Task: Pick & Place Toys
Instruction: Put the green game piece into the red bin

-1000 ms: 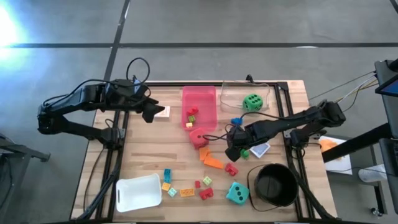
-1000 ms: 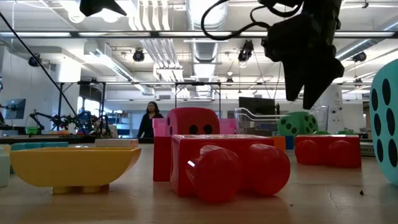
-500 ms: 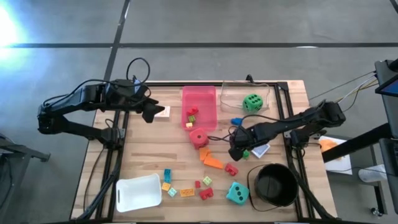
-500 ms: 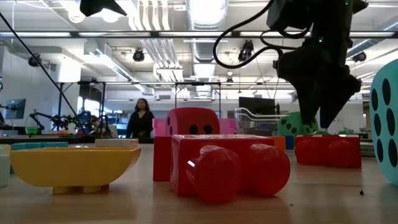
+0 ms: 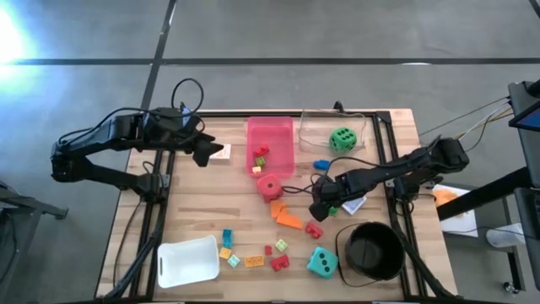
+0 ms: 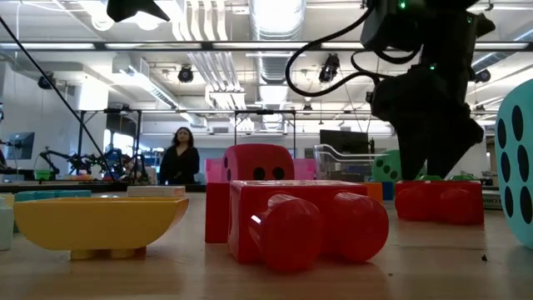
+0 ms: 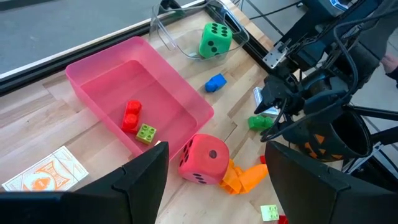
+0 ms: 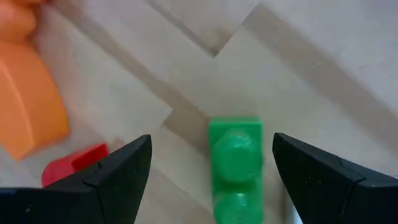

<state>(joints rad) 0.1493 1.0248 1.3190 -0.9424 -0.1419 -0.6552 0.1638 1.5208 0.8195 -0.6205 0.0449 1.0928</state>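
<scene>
While your right gripper (image 5: 321,205) is hanging low over the middle-right of the desk (image 5: 202,211), its fingers (image 8: 118,180) are standing wide apart on either side of a green brick (image 8: 235,163) and gripping nothing; the brick is lying on the wood between them, and you cannot tell whether either finger is touching it. Compared with a second ago, you are seeing that gripper further toward the desk's right edge and lower: in the low view it is now reaching down to just behind the red brick (image 6: 439,202), where before it was hanging higher and more to the left.

Your left gripper (image 5: 205,153) is waiting in the same spot as before, above the far-left part of the desk beside a flat card (image 5: 221,152), fingers (image 7: 137,186) spread open and empty.

The toys are lying where they were. The red die (image 5: 269,187) is sitting just below the pink tray (image 5: 272,128), which is holding a red brick (image 7: 131,116) and a small lime one (image 7: 147,132). The green die (image 5: 342,139) is resting inside the clear container (image 5: 314,121), a blue brick (image 5: 321,164) is lying near it, and an orange piece (image 5: 285,216) is lying beside the red die. The teal die (image 5: 321,263) is sitting next to the black bucket (image 5: 372,251), with small bricks scattered toward the white tub (image 5: 187,262).

Behind the desk, a person (image 6: 177,156) is standing further left in the low view than a second ago.
</scene>
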